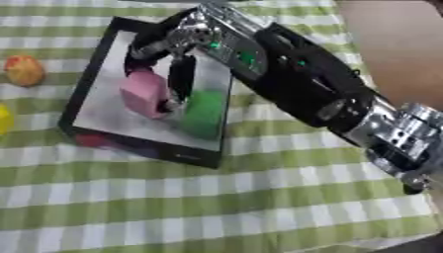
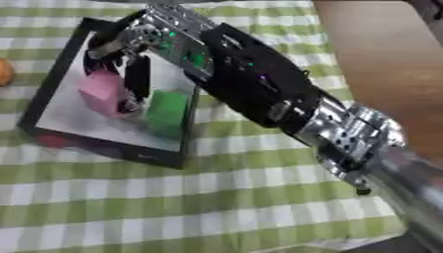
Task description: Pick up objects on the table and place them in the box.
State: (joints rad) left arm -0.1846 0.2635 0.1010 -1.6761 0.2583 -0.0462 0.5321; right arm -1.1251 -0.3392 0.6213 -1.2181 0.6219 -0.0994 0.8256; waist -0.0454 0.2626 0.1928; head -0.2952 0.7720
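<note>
Pink block point(image 1: 143, 91) sits inside the black box point(image 1: 91, 79), by the curled fingers point(image 1: 182, 74) of the right hand point(image 1: 186, 42); a green block point(image 1: 205, 111) lies just beside them.

One black-rimmed box point(image 1: 95, 74) stands on the checked bench point(image 1: 259, 197), and in it lie two blocks: one pink point(image 1: 143, 93) and one green point(image 1: 206, 111). Outside the box are one orange rounded thing point(image 1: 23, 70) and one yellow thing point(image 1: 4, 118), cut off by the edge. One robot arm shows, with one hand point(image 1: 177, 54).
</note>
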